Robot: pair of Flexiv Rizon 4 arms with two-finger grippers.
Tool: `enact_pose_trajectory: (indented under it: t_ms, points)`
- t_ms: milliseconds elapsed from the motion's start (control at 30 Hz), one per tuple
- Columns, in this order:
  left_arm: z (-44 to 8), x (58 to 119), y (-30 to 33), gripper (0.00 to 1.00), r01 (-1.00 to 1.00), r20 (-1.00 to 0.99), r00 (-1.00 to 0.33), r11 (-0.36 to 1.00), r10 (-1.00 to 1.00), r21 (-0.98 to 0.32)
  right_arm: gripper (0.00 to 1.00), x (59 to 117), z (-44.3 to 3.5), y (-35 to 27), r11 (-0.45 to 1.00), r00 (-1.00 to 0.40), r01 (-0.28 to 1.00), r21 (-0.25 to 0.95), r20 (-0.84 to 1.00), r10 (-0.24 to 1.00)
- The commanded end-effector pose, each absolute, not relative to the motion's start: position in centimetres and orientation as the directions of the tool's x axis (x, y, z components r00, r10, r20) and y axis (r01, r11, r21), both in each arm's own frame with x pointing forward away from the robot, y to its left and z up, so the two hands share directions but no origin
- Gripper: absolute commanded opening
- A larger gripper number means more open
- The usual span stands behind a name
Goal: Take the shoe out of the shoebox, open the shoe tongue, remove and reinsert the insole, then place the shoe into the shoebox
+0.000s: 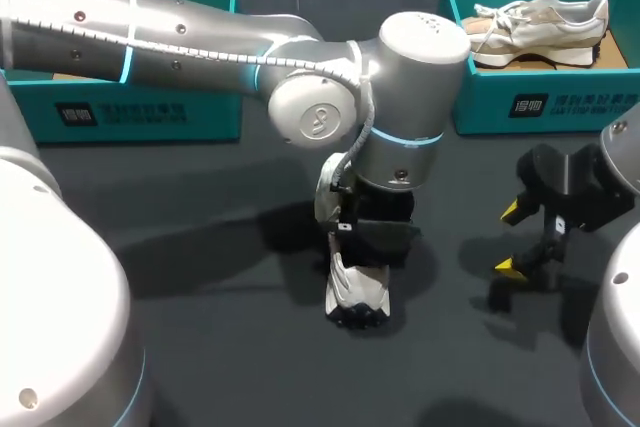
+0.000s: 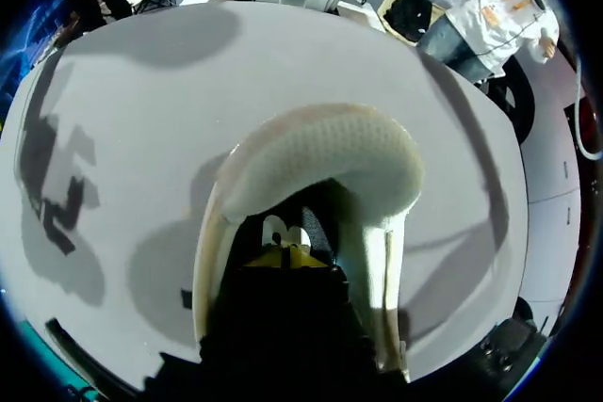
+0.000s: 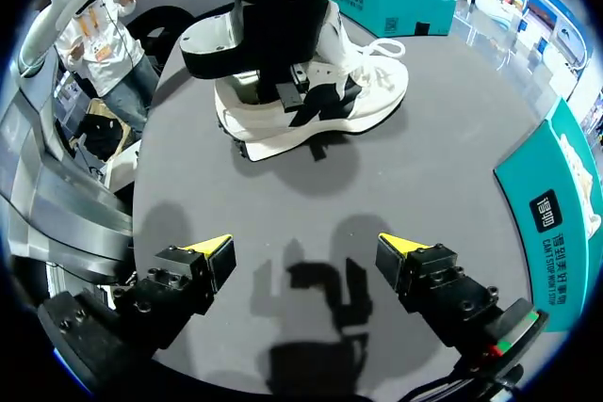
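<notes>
The shoe (image 1: pixel 352 292) may lift with the left gripper (image 2: pixel 285 253), whose grip inside I cannot tell, since the right gripper (image 1: pixel 514 238) at 3 o'clock hangs spread.

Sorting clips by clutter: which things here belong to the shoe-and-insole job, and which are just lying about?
In the job: white shoe on the table; left gripper down inside it; right gripper, open, apart from it; left shoebox, no shoe showing, likely its own.
Lying about: right shoebox; beige shoe lying in it.
</notes>
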State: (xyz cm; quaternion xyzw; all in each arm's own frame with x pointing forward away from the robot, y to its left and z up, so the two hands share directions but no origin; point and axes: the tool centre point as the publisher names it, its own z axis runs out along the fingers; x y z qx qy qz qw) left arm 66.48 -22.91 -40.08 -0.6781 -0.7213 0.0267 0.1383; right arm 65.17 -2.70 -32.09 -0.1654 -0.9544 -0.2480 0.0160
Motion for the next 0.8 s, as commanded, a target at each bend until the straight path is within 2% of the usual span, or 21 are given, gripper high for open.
enact_pose_trajectory:
  t_ms: [33,133,267,567,667,800]
  points:
    - [-39.2,66.7,-22.8,0.0,0.967,0.09,-0.032,0.053,0.995,-0.25,1.0,64.9,-32.0,-2.7,0.823,-0.945,0.323,0.467,0.109,0.31]
    - [-37.6,66.4,-23.0,0.0,0.942,0.035,0.017,-0.004,0.999,-0.337,1.0,64.9,-32.0,-2.7,0.823,-0.945,0.323,0.467,0.109,0.31]
    - [-36.8,65.2,-23.3,0.0,0.918,0.013,0.074,-0.063,0.997,-0.392,1.0,64.9,-32.0,-2.7,0.823,-0.945,0.323,0.467,0.109,0.31]
    - [-40.5,63.6,-23.9,0.0,0.895,0.071,0.089,-0.049,0.993,-0.442,1.0,64.9,-32.0,-2.7,0.823,-0.945,0.323,0.467,0.109,0.31]
    - [-41.6,63.3,-23.9,0.0,0.903,0.092,0.084,-0.037,0.992,-0.429,1.0,64.9,-32.0,-2.7,0.823,-0.945,0.323,0.467,0.109,0.31]
    - [-42.4,63.8,-23.5,0.0,0.94,0.131,0.031,0.016,0.991,-0.341,1.0,64.9,-32.0,-2.7,0.823,-0.945,0.323,0.467,0.109,0.31]
